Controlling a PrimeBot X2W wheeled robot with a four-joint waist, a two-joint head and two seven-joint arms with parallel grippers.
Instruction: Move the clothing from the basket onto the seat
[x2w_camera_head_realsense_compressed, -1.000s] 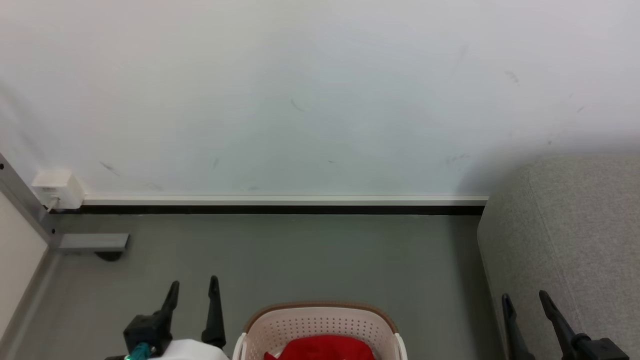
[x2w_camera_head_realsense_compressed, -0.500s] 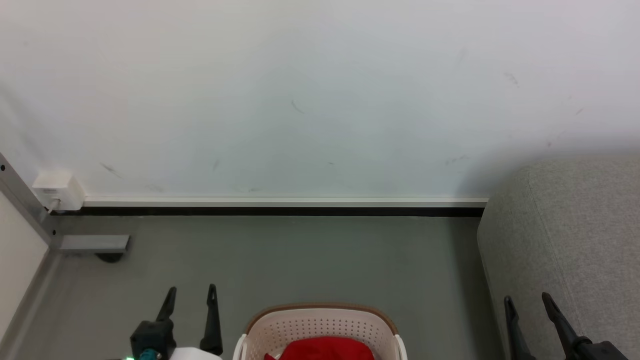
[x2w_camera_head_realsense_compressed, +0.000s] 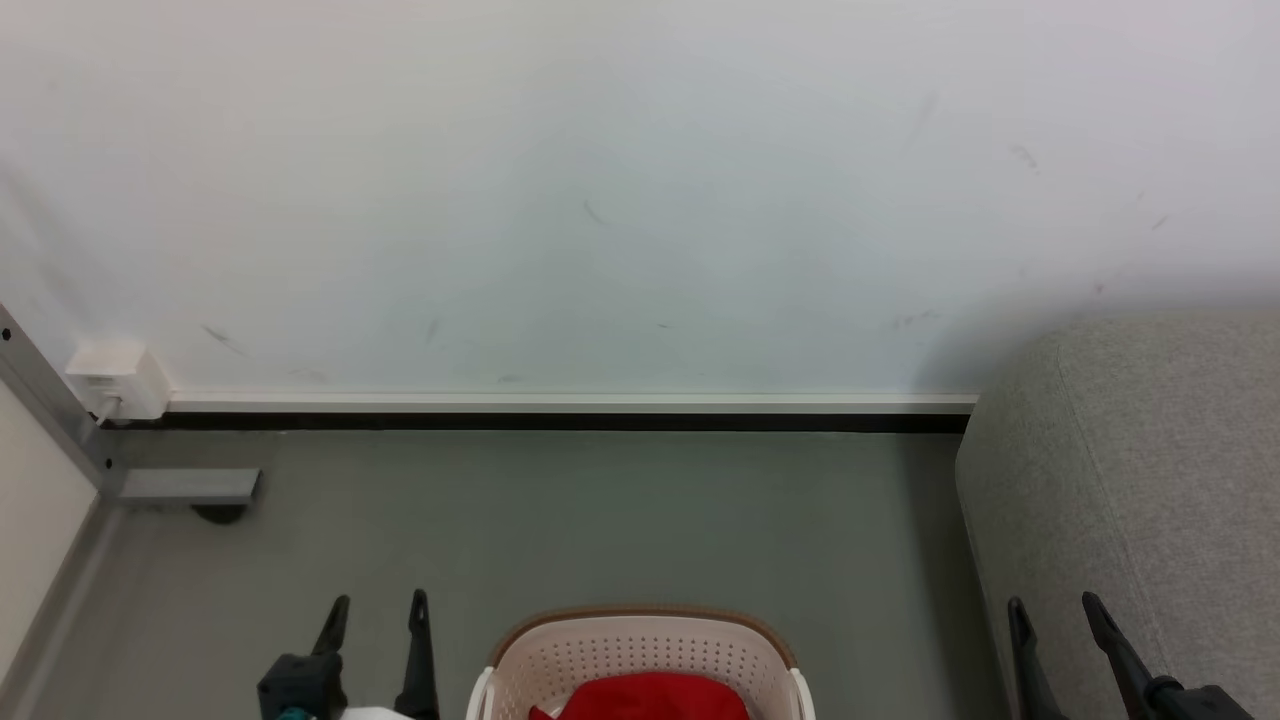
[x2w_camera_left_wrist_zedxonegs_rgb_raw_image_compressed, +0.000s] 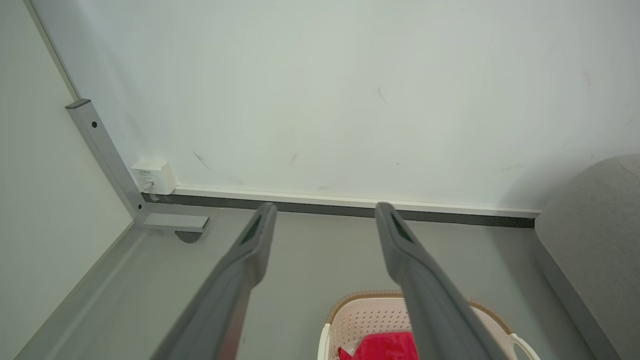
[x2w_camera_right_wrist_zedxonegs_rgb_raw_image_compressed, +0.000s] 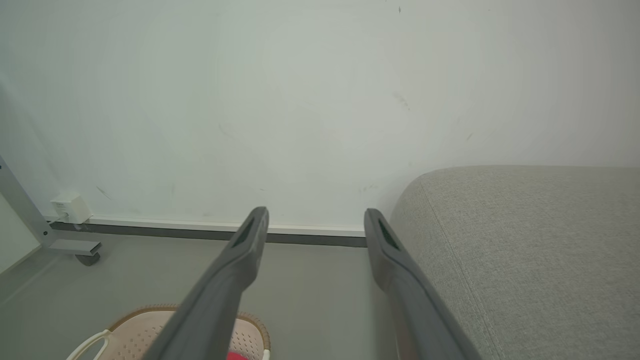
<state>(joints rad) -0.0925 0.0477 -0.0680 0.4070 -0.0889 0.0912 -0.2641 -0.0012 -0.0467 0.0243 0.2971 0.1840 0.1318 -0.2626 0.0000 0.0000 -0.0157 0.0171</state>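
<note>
Check the left claw (x2w_camera_head_realsense_compressed: 379, 600) at the lower left of the head view. Its two dark fingers stand apart with nothing between them, so treat it as open and empty. The left wrist view confirms the gap, with bare floor (x2w_camera_left_wrist_zedxonegs_rgb_raw_image_compressed: 320, 260) showing between the fingers.

Check the right claw (x2w_camera_head_realsense_compressed: 1052, 602) at the lower right of the head view. Its fingers are likewise spread and carry nothing, and it shows against the side of the seat (x2w_camera_head_realsense_compressed: 1150, 450).

Locate the clothing (x2w_camera_head_realsense_compressed: 640, 697) at the bottom centre of the head view. It lies bunched inside the basket (x2w_camera_head_realsense_compressed: 640, 648), below the brown rim, and neither claw touches it. The basket stands on the floor between the two claws, just to the right of the left claw and well apart from the right one.

Note the seat along the right edge of the frame, against the wall (x2w_camera_head_realsense_compressed: 600, 200). The part of its grey surface in view carries no garment.

Assess progress as at the very start: no grasp, no lift, no transfer. Steps judged to remain:
- lower a claw into the basket
- close it on the fabric
- raise the fabric over the rim
- carry it to the right of the frame
- release it on the seat
</note>
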